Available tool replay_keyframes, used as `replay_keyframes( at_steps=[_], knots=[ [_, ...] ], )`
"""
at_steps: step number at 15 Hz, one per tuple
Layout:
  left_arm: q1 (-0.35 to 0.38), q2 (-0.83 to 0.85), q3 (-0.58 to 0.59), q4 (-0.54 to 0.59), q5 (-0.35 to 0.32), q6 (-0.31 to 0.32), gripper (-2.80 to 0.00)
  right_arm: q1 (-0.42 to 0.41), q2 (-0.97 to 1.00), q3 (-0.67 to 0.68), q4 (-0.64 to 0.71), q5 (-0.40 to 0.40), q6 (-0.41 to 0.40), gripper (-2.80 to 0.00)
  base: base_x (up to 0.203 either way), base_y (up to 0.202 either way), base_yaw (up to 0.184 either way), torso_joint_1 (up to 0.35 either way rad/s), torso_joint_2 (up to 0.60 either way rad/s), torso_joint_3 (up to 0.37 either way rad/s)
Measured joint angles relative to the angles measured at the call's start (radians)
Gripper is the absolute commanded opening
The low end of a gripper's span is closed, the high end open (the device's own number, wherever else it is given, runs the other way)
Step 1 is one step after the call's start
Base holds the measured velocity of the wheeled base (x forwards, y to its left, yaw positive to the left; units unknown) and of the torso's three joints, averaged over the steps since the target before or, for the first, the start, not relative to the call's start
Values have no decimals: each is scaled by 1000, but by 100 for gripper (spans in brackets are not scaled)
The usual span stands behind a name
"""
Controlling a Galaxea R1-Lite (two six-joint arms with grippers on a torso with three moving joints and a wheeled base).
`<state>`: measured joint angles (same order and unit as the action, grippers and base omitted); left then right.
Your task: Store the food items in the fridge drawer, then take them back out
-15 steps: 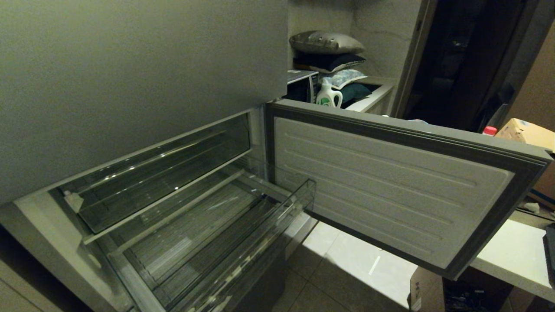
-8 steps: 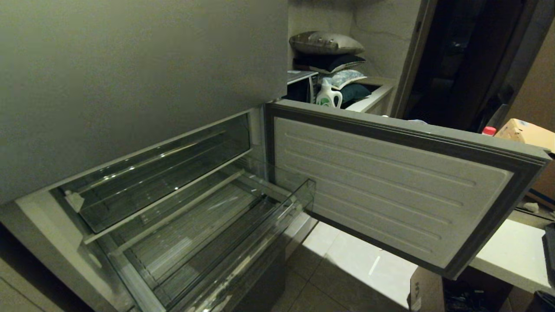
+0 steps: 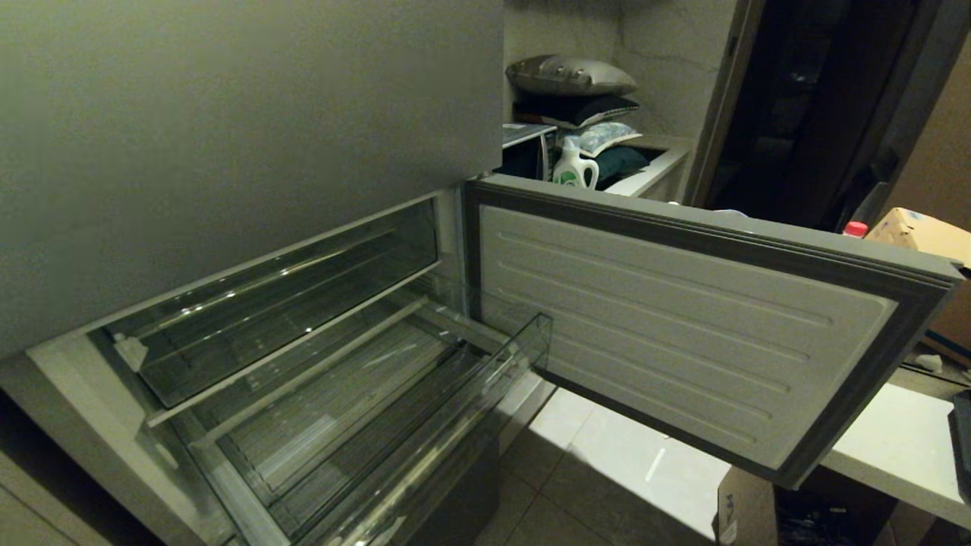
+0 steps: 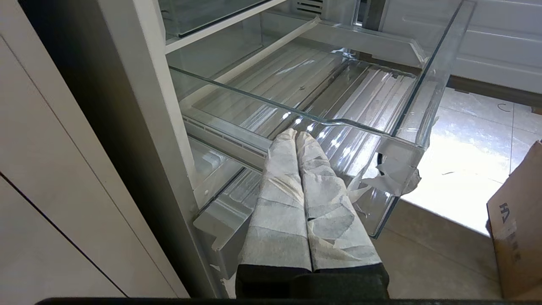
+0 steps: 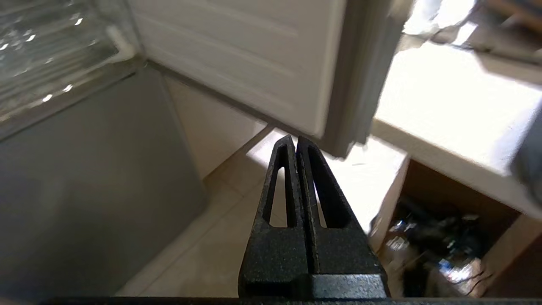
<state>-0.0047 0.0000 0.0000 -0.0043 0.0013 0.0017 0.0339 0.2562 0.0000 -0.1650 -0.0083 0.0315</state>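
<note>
Right claw [image 5: 295, 142]: black fingers pressed flat together, nothing between them. It hangs over pale floor tiles [image 5: 220, 254], below the lower edge of the open fridge door [image 5: 237, 55]. An open cardboard box [image 5: 444, 237] with dark contents sits off to one side, under a white counter [image 5: 444, 114].

Left claw [image 4: 296, 135]: tape-wrapped fingers [image 4: 277, 199] closed against each other, holding nothing. Tips lie just at the near rim of the fridge drawer [image 4: 427, 89]; contact cannot be told. Torn tape clings to the drawer's front corner.

Head view: neither claw shows. The fridge drawer [image 3: 523, 345] is pulled out, its clear ribbed floor bare, with no food item visible in any view. A shallower smoky bin [image 3: 273, 303] sits above and behind it. The door [image 3: 683, 318] stands swung wide to the right. Beyond it are a detergent bottle [image 3: 574, 168] and stacked pillows [image 3: 573, 76].
</note>
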Motion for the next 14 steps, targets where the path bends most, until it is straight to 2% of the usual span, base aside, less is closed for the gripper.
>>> replay_keyframes(
  at_steps=[3,6,14],
  knots=[
    [0,0,0,0,0,0,-280,-39,-95,0,55,25,-74,-280,0,0,0,0,0,0],
    [0,0,0,0,0,-1,-280,-41,-206,0,84,25,-108,-280,0,0,0,0,0,0],
    [0,0,0,0,0,-2,-280,-39,-256,0,89,21,-103,-280,0,0,0,0,0,0]
  ],
)
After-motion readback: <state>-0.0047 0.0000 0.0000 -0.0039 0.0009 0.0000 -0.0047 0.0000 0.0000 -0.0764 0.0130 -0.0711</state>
